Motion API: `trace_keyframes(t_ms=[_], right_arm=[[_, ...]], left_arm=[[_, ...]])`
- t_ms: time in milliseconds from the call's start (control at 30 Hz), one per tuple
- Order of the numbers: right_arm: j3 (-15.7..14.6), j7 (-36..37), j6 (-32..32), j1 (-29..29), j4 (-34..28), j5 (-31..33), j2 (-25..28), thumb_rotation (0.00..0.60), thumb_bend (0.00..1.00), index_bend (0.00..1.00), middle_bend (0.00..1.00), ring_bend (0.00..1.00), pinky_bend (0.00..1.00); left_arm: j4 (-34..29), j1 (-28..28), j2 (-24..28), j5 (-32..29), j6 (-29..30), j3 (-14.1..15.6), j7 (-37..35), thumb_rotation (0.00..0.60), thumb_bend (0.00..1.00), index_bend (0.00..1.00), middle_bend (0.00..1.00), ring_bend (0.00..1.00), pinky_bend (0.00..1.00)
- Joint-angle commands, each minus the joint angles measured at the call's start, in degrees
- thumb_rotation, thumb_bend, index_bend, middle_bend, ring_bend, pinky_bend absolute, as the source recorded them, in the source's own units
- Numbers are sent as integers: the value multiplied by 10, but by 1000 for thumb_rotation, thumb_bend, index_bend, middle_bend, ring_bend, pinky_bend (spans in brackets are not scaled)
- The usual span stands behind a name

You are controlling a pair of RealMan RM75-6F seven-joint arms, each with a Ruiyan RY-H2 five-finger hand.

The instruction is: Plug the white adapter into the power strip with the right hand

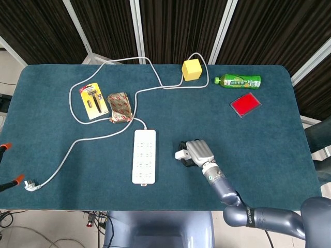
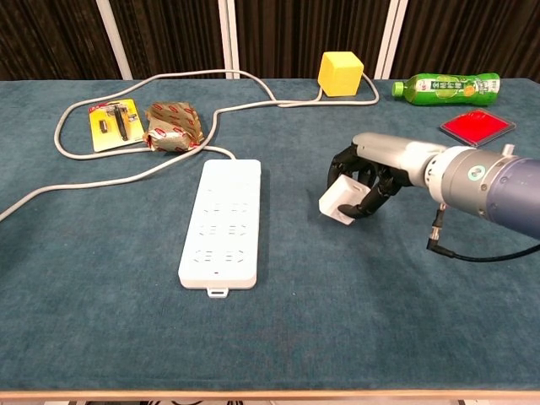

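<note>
My right hand point(image 2: 367, 175) point(image 1: 195, 153) grips the white adapter point(image 2: 339, 201) point(image 1: 181, 154), which is tilted and lifted a little off the blue cloth. It hangs to the right of the white power strip point(image 2: 223, 222) point(image 1: 144, 155), clearly apart from it. The strip lies flat with several empty sockets facing up, and its grey cable point(image 2: 126, 173) loops away toward the back left. The adapter's prongs are hidden from me. My left hand shows only at the left edge of the head view.
A yellow cube point(image 2: 340, 73), a green bottle point(image 2: 445, 86) and a red flat case point(image 2: 477, 126) sit at the back right. A razor pack point(image 2: 114, 123) and a wrapped snack point(image 2: 173, 126) lie back left. The cable's plug point(image 1: 31, 184) rests near the front left edge.
</note>
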Motion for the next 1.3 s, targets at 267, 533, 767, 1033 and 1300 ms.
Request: trace_keyframes(t_ms=[267,533,767,1033,1300], right_arm=[[-7,-172,-9,69,-62,26,78,600,614,700,584,493,321],[9,-273,4,139,-104,149,91,600,614,722,602,508,340],[30,-306,16,197,-126,263,78,600,614,722,602,508,342],[55,-317,53,246,-105,330,42,600,613,722,602,508,342],[50,-317,78,267,-61,309,3,600,614,722,602,508,342]], left_arm=[[-2,3,6,0,4,-1,-13,600,100,211,0,0,0],[-2,4,6,1,6,-1,-13,600,100,212,0,0,0],[-1,5,8,0,6,-2,-18,600,100,212,0,0,0],[0,6,11,-5,7,-5,-27,600,100,212,0,0,0],[-1,5,12,-10,3,-6,-27,600,100,212,0,0,0]])
